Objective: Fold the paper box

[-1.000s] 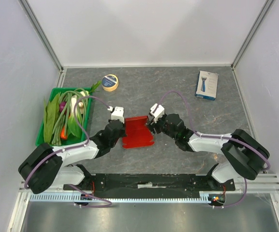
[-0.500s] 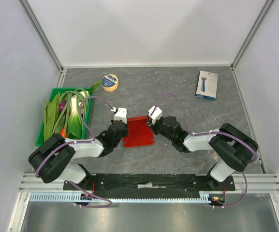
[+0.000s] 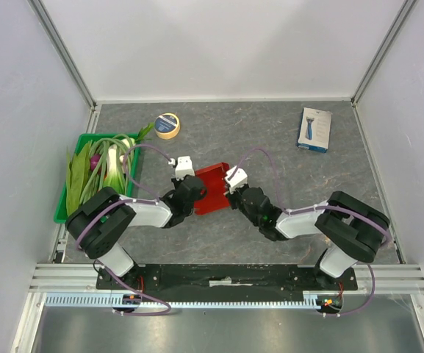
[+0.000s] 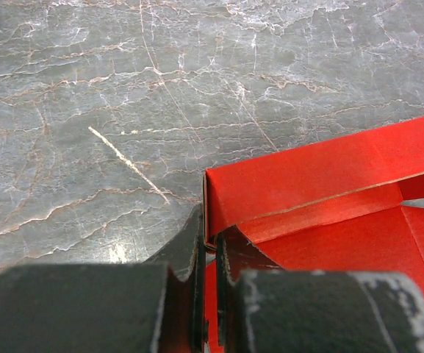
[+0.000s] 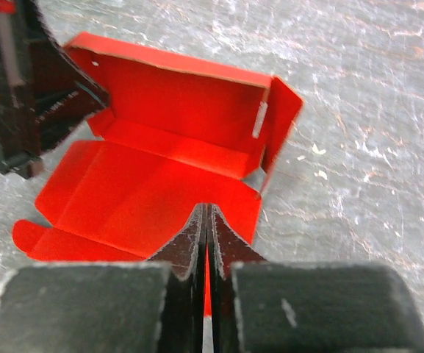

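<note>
Cardboard of bright red colour lies near the middle of the grey marbled table (image 3: 270, 140), between the 2 arms: this is the paper box (image 3: 213, 184), only partly folded. In the right wrist view 1 long wall stands up along the far side of the flat bottom panel, a small side flap stands at its right end, and a rounded tab lies flat at the near left corner. The left gripper (image 4: 209, 246) is closed on the left end of the standing wall: 1 finger is outside the wall and 1 inside, with the thin cardboard pinched between them. The right gripper (image 5: 206, 224) is also fully closed, but on nothing, with its tips above the bottom panel; a thin red strip shows between its 2 fingers. Both arms reach low over the table toward the box from opposite sides. To the left, well apart from the box, a green tray (image 3: 59, 213) holds leafy vegetables. Behind it lies a roll of tape (image 3: 167, 126), and a white-and-blue box (image 3: 314, 129) rests near the far right corner.
</note>
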`<state>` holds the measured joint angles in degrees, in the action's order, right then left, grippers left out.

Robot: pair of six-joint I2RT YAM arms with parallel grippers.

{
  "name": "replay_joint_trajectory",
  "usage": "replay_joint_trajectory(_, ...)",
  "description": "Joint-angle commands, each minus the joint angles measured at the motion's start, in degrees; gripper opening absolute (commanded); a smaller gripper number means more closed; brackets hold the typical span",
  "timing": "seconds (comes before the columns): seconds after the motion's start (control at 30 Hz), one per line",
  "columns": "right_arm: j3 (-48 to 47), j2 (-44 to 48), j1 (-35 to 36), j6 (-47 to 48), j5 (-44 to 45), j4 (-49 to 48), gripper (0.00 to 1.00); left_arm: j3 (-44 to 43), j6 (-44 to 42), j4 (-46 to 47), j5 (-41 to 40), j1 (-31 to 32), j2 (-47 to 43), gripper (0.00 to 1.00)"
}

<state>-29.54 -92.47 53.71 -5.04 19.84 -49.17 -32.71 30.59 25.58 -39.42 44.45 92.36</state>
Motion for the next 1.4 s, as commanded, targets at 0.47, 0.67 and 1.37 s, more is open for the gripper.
replay_joint_trajectory(0.47, -32.58, -5.15, -16.71, 5.92, -37.85, 48.99, 0.86, 10.47, -25.57, 23.54, 15.42, 0.11, 2.92, 0.02)
replay_joint_trajectory(0.67, -35.95, -13.34, -16.89, -8.2, -47.84, 41.38, 0.72, 10.12, -26.81, 26.45, 16.4, 0.12, 4.93, 0.02)
replay_joint_trajectory(1.37, -17.57, -11.69, -16.18, -40.93, -40.23, 21.66, 0.49, 4.06, -10.47, 21.36, -3.47, 2.31, 12.15, 0.02)
